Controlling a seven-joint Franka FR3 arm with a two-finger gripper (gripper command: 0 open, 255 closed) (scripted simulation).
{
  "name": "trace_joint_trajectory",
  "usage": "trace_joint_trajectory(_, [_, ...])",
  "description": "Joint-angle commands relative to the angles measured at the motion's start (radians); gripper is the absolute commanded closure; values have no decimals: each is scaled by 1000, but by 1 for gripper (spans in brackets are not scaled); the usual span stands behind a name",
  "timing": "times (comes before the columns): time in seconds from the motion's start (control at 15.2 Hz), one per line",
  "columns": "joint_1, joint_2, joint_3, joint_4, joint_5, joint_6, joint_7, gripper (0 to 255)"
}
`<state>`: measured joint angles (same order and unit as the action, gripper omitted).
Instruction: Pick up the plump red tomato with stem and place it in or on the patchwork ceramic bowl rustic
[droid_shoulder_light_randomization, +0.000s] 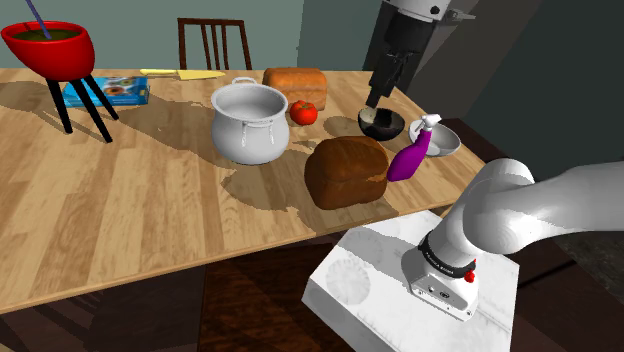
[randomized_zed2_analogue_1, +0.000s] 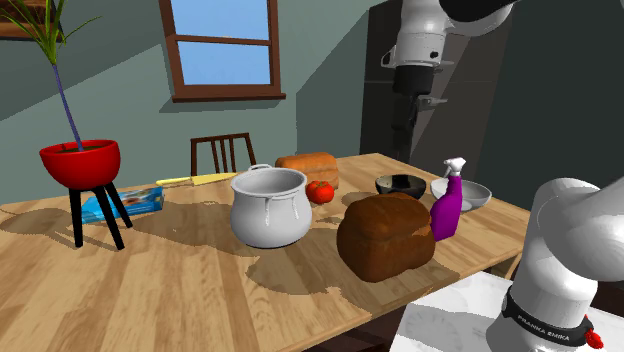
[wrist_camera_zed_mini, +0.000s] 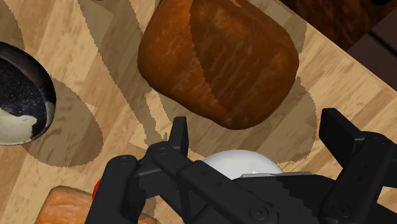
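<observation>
Tomato (droid_shoulder_light_randomization: 304, 112) is seen resting on the wooden surface (droid_shoulder_light_randomization: 150, 210), just beside the white pot (droid_shoulder_light_randomization: 249, 122). The dark bowl (droid_shoulder_light_randomization: 381, 125) is set on the same side of the pot, farther out and apart from it. The fingers (wrist_camera_zed_mini: 180, 139) are held well above the surface on that side too, higher than the pot's rim; they are spread apart and nothing is gripped between them. A dark loaf (droid_shoulder_light_randomization: 346, 172) is placed near the pot.
</observation>
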<state>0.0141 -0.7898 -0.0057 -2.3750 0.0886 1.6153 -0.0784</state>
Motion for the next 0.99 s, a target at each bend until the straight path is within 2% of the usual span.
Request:
trace_joint_trajectory(0.0, [0,0,0,0,0,0,0,0])
trace_joint_trajectory(0.53, [-43,144,-177,-66,96,295,-90,0])
trace_joint_trajectory(0.92, [-27,306,-324,-63,244,488,-211,0])
